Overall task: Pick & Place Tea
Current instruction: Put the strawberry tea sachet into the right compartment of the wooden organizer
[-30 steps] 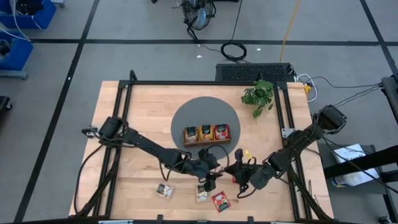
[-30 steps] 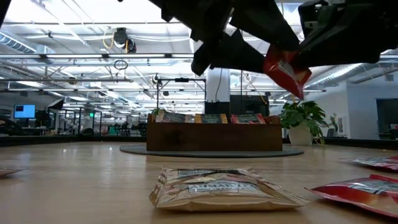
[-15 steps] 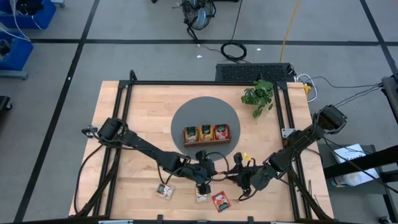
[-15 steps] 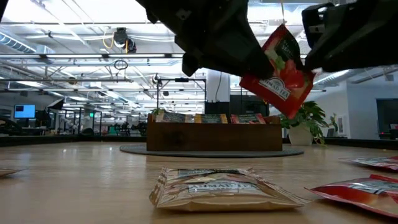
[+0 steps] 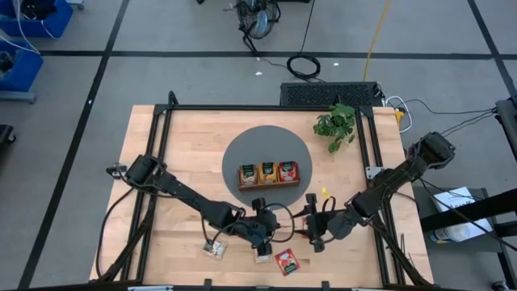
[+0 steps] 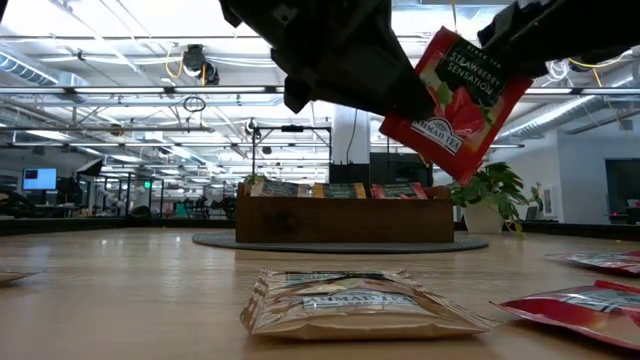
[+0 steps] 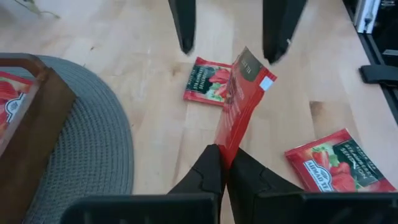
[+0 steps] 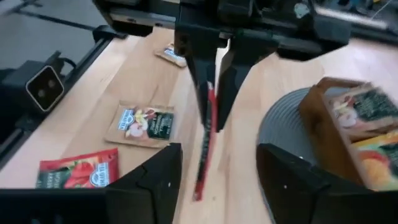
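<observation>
Wooden bench [image 5: 186, 137], mid-handover: left gripper [image 7: 225, 168] has its fingers clamped on one edge of a red tea sachet [image 6: 455, 105] held aloft before the tray [image 5: 268, 175]; right gripper [image 8: 217, 168] stands apart beside it. Light, limp foil, probably best pinched by an edge.

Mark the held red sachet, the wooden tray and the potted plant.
Red tea sachet [image 6: 455, 105], low view, middle of its printed face.
Wooden tray [image 6: 340, 220], low view, front wall.
Potted plant [image 5: 336, 125], high view, its leaves.
</observation>
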